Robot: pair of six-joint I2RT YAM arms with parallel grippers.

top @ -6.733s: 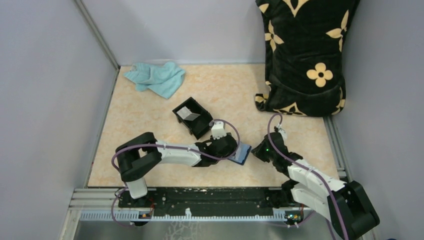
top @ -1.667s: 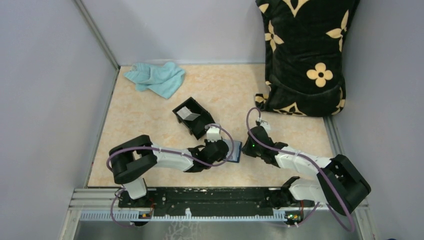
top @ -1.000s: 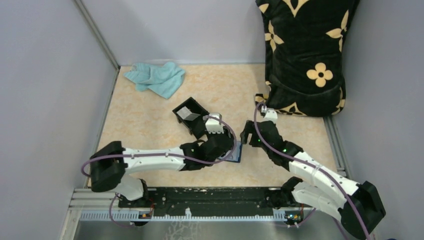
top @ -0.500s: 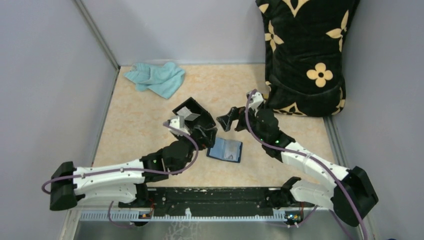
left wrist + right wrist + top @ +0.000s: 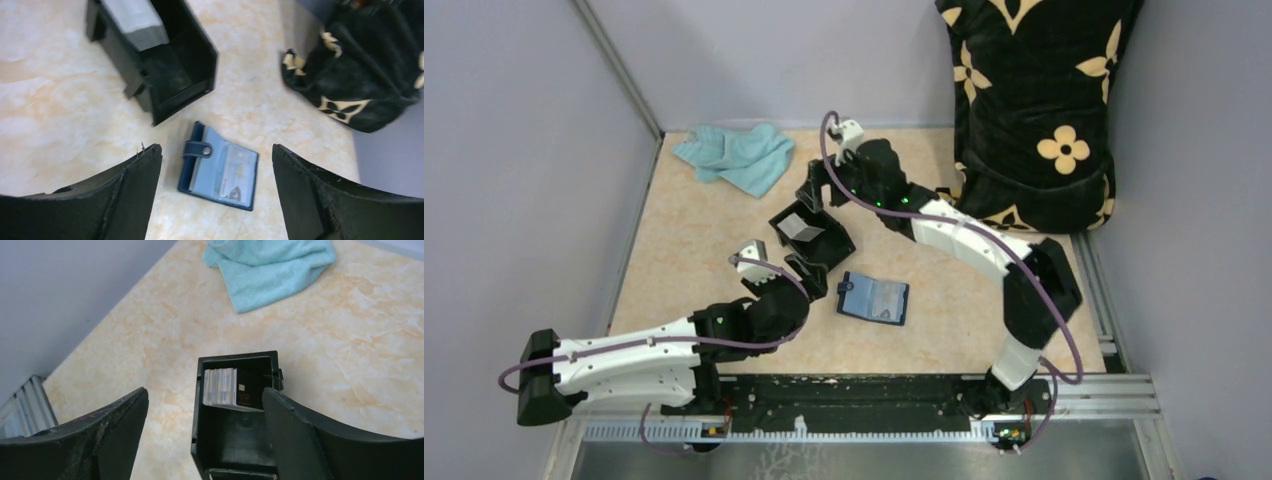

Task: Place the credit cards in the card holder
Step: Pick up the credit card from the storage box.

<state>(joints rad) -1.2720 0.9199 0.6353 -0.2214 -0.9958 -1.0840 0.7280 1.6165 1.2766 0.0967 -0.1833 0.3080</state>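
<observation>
Left gripper [image 5: 807, 272] has released the card holder [image 5: 874, 298] and backed off, jaws wide, empty. Credit cards [image 5: 220, 386] sit stacked in the black box [image 5: 827, 252]. Right gripper [image 5: 812, 190], wide and empty, has swung over the box, likely for a card. The holder now lies open on the table [image 5: 714, 210], near the box.

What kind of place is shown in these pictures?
Probably a robot test cell rather than a home: plain grey wall panels enclose a small beige marble-patterned tabletop, and a white-and-black left arm and right arm stand bolted on a black rail.
</observation>
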